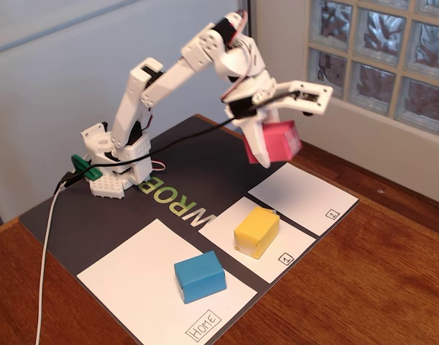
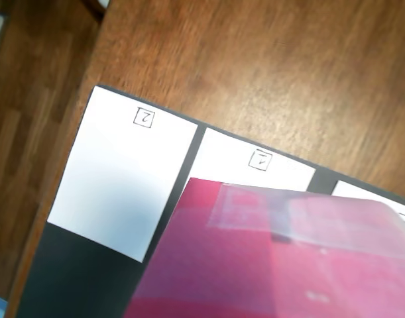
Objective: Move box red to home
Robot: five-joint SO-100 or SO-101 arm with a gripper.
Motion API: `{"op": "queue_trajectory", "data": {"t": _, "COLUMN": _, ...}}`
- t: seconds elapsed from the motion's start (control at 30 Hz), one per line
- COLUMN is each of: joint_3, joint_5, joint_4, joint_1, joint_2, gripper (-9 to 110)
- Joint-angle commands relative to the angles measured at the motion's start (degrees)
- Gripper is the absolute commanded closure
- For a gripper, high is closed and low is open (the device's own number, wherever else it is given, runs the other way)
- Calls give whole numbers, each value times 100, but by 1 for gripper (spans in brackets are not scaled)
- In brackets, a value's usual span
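In the fixed view, the box red (image 1: 278, 140) is held aloft in the gripper (image 1: 269, 136), clamped across its flat sides, above the far sheet marked 2 (image 1: 302, 195). It is judged light, stiff, paper-wrapped and slightly slippery. Home (image 1: 133, 277) lies near left.

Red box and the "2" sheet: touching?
Apart. The fixed view shows the red box held in the gripper fingers, lifted clear above the "2" sheet, with dark mat visible between them.
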Motion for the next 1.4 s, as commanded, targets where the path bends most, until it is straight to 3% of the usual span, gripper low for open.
{"op": "queue_trajectory", "data": {"t": 0.0, "joint_3": 712, "joint_5": -158, "joint_4": 967, "joint_1": 264, "joint_2": 1090, "gripper": 102}}
{"op": "queue_trajectory", "data": {"t": 0.33, "joint_3": 3050, "joint_5": -642, "joint_4": 861, "joint_1": 1081, "joint_2": 2751, "gripper": 102}}
{"op": "queue_trajectory", "data": {"t": 0.83, "joint_3": 7550, "joint_5": -1635, "joint_4": -729, "joint_1": 2294, "joint_2": 5388, "gripper": 102}}
{"op": "queue_trajectory", "data": {"t": 1.17, "joint_3": 8754, "joint_5": -1951, "joint_4": -1591, "joint_1": 3278, "joint_2": 5687, "gripper": 102}}
{"op": "queue_trajectory", "data": {"t": 1.37, "joint_3": 9246, "joint_5": -1433, "joint_4": -2259, "joint_1": 3929, "joint_2": 5476, "gripper": 102}}
